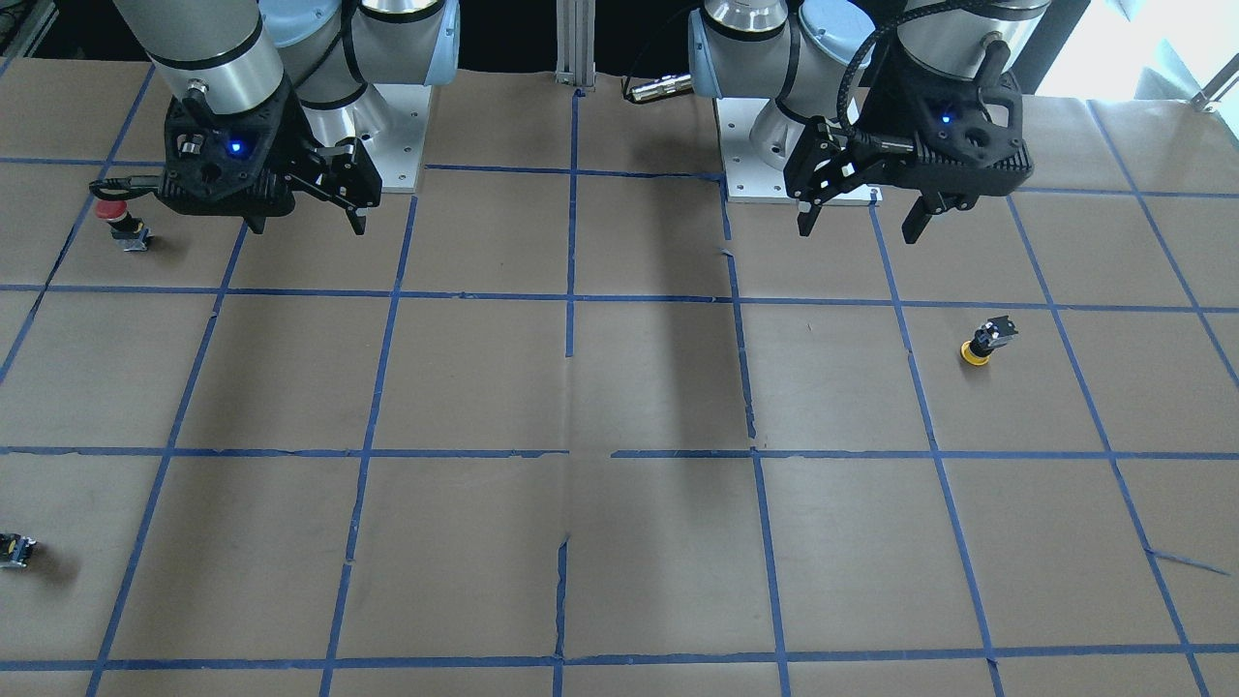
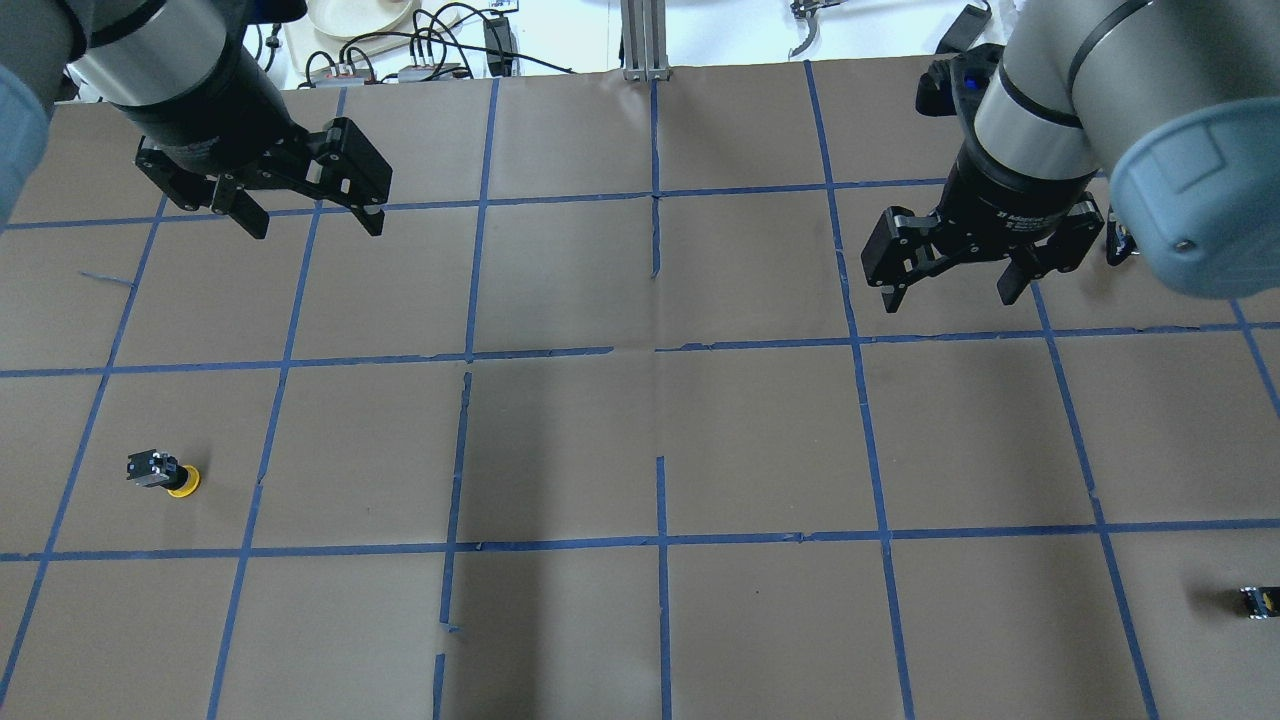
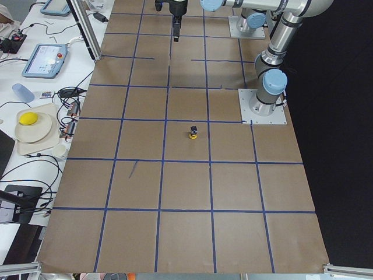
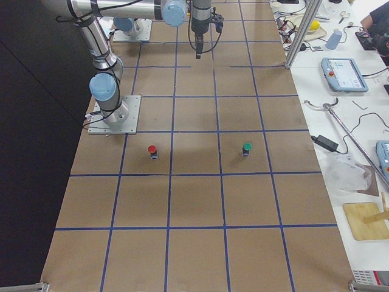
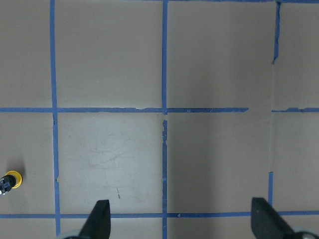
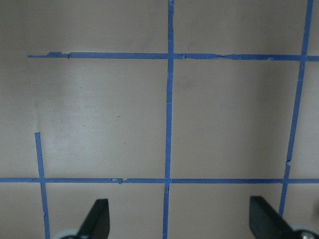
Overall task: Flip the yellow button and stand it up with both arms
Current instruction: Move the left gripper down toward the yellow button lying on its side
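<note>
The yellow button [image 2: 165,473] stands upside down on the brown paper, its yellow cap on the paper and its black body pointing up. It sits on my left side of the table [image 1: 985,342], and also shows in the exterior left view [image 3: 193,133] and at the left edge of the left wrist view [image 5: 10,181]. My left gripper [image 2: 310,215] is open and empty, raised above the table and well away from the button [image 1: 861,218]. My right gripper [image 2: 950,290] is open and empty, hovering over the right side [image 1: 310,218].
A red-capped button [image 1: 124,225] stands close beside the right gripper, also seen in the exterior right view [image 4: 152,151]. A tiny black block with a yellow spot [image 2: 1258,601] lies at the right edge. A green-capped piece [image 4: 246,148] shows in the exterior right view. Blue tape lines grid the paper.
</note>
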Action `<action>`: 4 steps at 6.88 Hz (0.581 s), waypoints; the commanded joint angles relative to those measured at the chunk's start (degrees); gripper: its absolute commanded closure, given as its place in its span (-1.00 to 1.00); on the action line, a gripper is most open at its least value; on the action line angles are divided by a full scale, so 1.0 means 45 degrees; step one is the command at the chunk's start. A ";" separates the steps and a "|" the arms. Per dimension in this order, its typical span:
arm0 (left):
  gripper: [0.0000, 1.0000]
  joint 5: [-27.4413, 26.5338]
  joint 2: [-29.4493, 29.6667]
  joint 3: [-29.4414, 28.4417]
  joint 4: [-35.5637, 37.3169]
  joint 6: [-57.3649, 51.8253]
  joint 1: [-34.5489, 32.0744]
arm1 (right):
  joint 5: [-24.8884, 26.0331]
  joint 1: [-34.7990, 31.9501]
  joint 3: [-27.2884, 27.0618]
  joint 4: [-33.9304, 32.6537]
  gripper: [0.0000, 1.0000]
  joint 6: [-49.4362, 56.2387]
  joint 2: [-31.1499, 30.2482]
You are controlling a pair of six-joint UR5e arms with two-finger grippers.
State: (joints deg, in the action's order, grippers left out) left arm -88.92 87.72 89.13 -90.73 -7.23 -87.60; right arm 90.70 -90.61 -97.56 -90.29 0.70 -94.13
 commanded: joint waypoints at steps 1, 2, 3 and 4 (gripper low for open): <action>-0.99 -0.0469 0.0000 0.0909 0.0025 -0.3048 0.1934 | 0.0000 0.0000 0.0000 -0.0015 -1.00 0.0000 0.0000; -0.99 -0.0512 0.0000 0.1515 0.0045 -0.4377 0.3088 | 0.0000 0.0000 0.0000 0.0005 -1.00 0.0000 0.0000; -0.97 -0.0454 0.0096 0.2101 0.0277 -0.5395 0.4163 | 0.0000 0.0000 0.0000 0.0005 -1.00 0.0000 0.0000; -0.97 -0.0377 0.0271 0.2629 0.0705 -0.5947 0.5237 | 0.0000 0.0000 0.0000 0.0005 -1.00 0.0000 0.0000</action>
State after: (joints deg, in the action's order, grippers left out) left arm -90.89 88.19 97.98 -89.36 -29.84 -69.91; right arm 90.70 -90.61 -97.56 -90.27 0.71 -94.13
